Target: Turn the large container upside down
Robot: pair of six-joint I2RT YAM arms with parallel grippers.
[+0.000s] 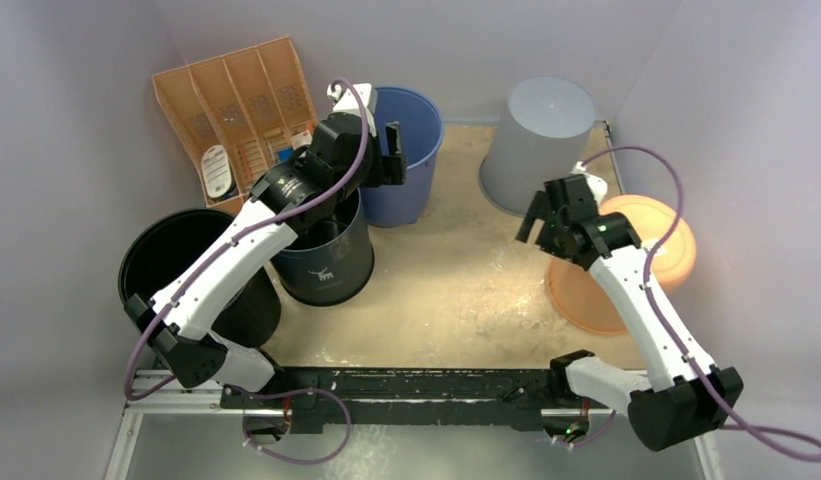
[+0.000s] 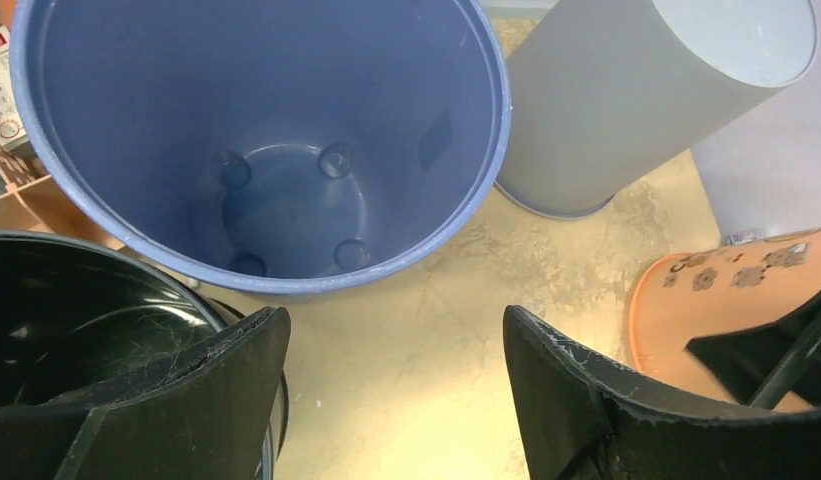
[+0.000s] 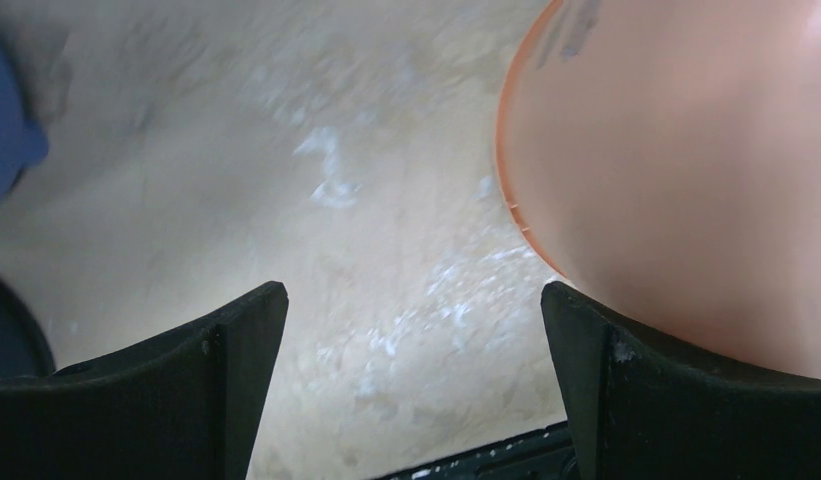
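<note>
The large black bin (image 1: 156,250) stands mouth up at the left of the bench (image 1: 456,290), just beside a smaller dark bucket (image 1: 331,265). It looks like thin, stiff, smooth plastic: probably light but bulky, with a slippery wall. The rim seems the best hold, one finger inside and one outside. The left claw (image 1: 383,158) hangs spread wide above the blue bucket (image 1: 411,120). The right claw (image 1: 539,215), also wide, holds nothing beside the upturned orange tub (image 1: 646,250).

Left arm (image 1: 236,250) reaches far forward, left gripper (image 2: 396,313) jaws spread wide, holding nothing. Right arm (image 1: 641,300) is bent at the elbow, right gripper (image 3: 414,290) gaping too.
</note>
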